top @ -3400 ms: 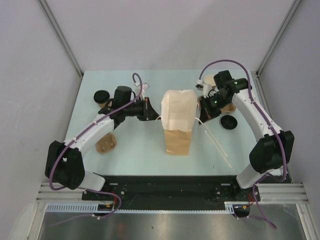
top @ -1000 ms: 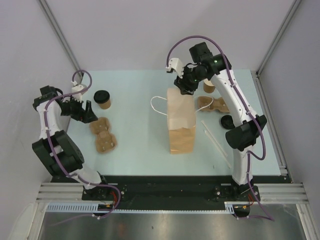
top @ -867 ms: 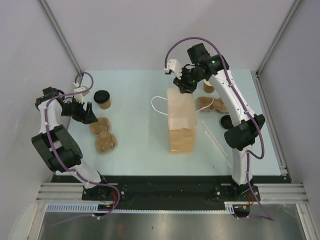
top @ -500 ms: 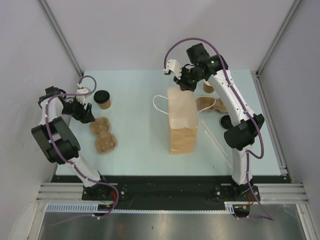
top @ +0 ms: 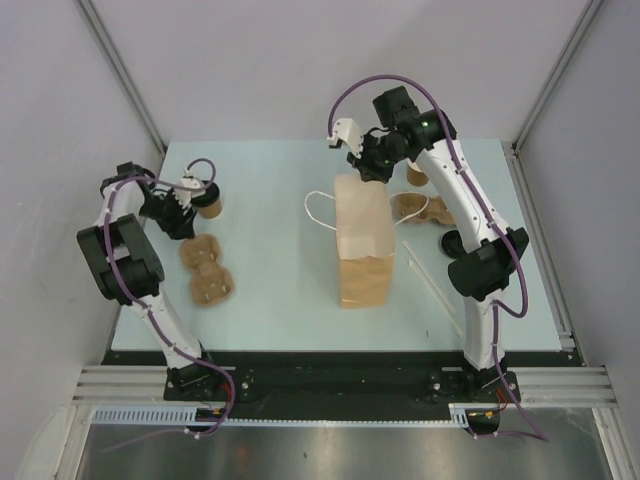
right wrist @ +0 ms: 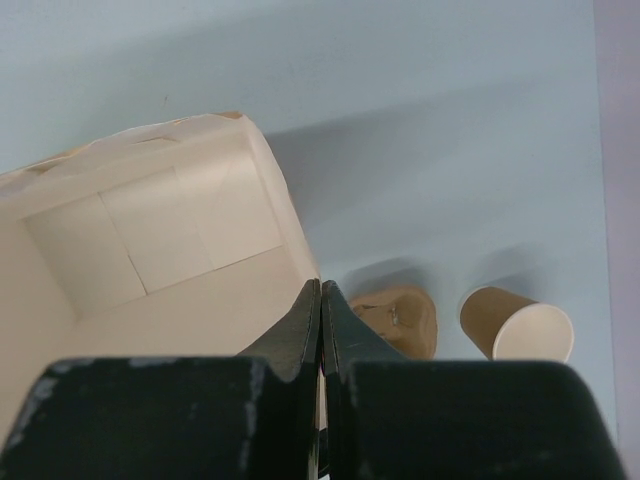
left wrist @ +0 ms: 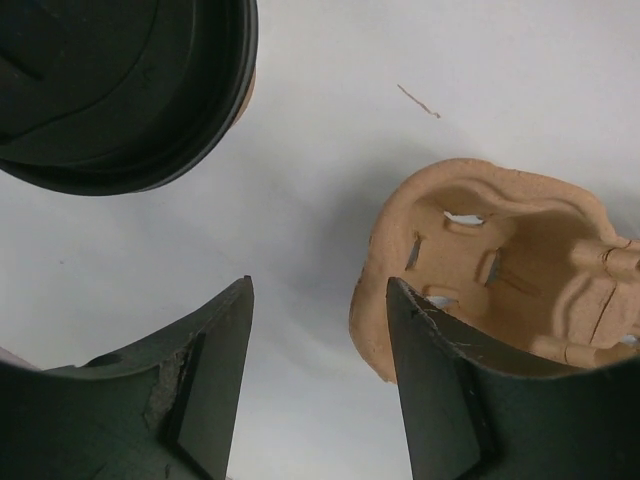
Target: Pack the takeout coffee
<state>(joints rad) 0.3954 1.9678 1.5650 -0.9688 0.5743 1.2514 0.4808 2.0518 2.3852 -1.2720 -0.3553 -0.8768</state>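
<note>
While the left gripper (top: 186,214) is hovering at the upper left of the table (top: 280,300), its jaws are standing partly apart with nothing between them. The lidded cup (top: 208,201) is standing upright just to the right of the fingertips, outside the jaws; whether they are touching it cannot be told. A flat cup carrier (top: 207,270) is lying just below, toward the lower left.

At frame centre, the paper bag (top: 363,245) is standing upright with its mouth open and one white handle hanging off its left side. The right gripper (right wrist: 320,292) is sitting at the bag's upper rim, jaws pressed together on the paper wall.

Right of the bag, the open cup (right wrist: 518,330) is standing upright without a lid. A second carrier (top: 415,207) is lying just below it, and the loose lid (top: 453,243) is lying lower right, partly hidden by the right arm.
</note>
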